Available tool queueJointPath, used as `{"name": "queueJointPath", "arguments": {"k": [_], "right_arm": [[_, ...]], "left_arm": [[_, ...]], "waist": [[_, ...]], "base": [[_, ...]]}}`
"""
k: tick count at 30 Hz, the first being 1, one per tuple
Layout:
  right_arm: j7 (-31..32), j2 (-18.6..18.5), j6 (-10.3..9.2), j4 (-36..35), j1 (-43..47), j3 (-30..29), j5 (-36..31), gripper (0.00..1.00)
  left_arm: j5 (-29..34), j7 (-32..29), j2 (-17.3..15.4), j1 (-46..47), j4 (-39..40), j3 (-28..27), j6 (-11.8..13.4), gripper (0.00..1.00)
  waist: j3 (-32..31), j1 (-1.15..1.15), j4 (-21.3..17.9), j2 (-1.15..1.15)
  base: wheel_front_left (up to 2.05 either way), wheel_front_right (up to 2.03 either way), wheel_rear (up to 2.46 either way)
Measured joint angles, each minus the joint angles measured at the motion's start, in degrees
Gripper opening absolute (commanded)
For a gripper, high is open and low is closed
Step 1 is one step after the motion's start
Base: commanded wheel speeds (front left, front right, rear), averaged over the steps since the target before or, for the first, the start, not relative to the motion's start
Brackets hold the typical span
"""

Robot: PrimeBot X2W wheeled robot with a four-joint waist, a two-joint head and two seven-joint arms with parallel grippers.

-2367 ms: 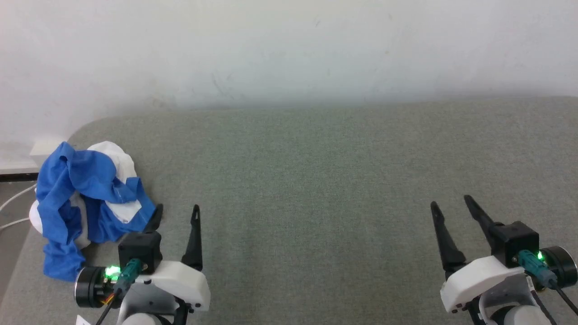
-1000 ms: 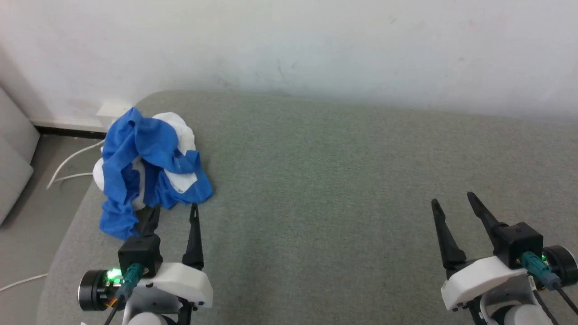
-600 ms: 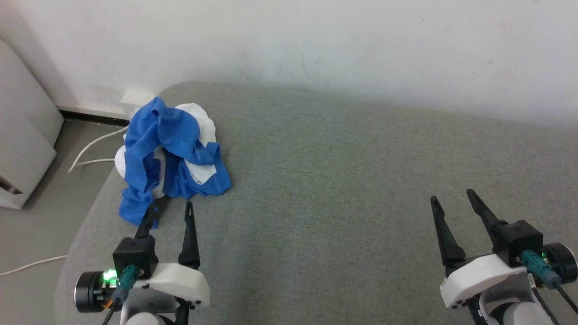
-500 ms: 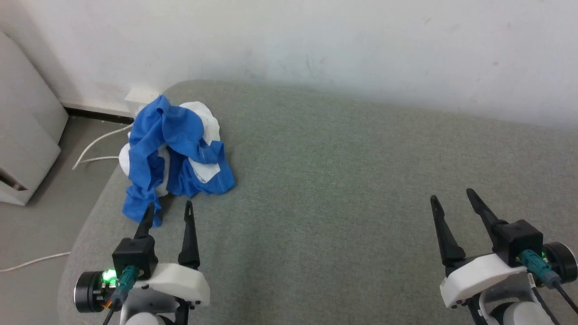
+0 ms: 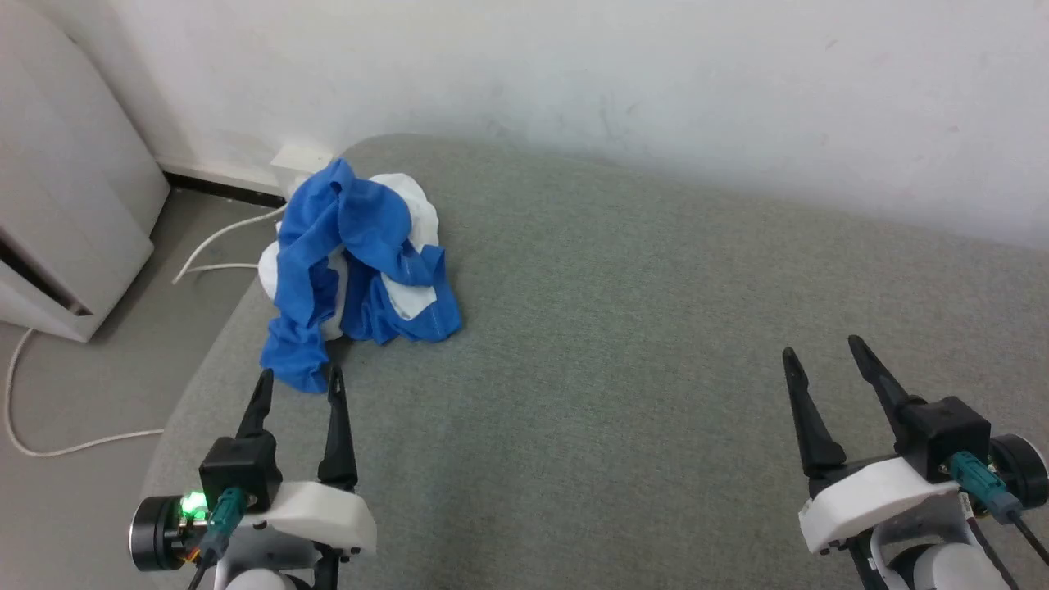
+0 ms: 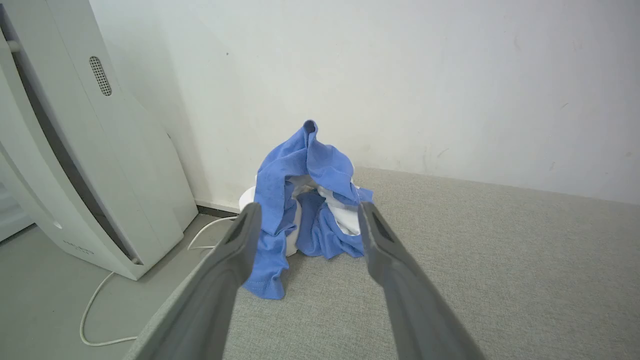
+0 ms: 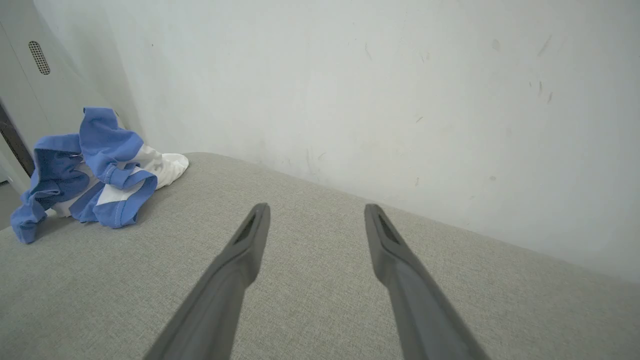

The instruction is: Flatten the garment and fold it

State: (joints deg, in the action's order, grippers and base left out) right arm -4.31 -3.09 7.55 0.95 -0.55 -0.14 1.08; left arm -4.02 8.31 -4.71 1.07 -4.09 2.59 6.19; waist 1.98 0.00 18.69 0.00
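Both arms are held low and near, fingers pointed far; the left gripper (image 5: 299, 374) is spread just short of the garment (image 5: 361, 238), and the right gripper (image 5: 821, 347) is spread well apart from it. The garment is heaped, soft and creased, at the far-left corner of the woven grey-green cushion (image 5: 623, 328), elongated near-to-far.

The grey fabric cushion (image 5: 623, 352) is bare from the middle all the way right, so there's loads of room to sweep through. The only lump on it is the crumpled garment (image 5: 361, 262), piled up at the far-left corner right by the edge. The wall (image 5: 574, 74) hems in the back. A white floor appliance (image 5: 65, 205) and a cable (image 5: 215, 243) sit off the left side.
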Motion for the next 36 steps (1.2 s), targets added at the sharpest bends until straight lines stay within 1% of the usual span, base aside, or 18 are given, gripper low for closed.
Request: {"name": "queueJointPath", "arguments": {"k": [36], "right_arm": [[-2.29,0.02,0.0,0.47,-0.86,0.12,0.59,1.0]], "left_arm": [[-2.87,4.19,-1.12,0.01,-2.31,0.97,2.6,1.0]], "waist": [[0.7,0.0,8.62,0.0]], "base": [[0.0,0.0,0.0]]}}
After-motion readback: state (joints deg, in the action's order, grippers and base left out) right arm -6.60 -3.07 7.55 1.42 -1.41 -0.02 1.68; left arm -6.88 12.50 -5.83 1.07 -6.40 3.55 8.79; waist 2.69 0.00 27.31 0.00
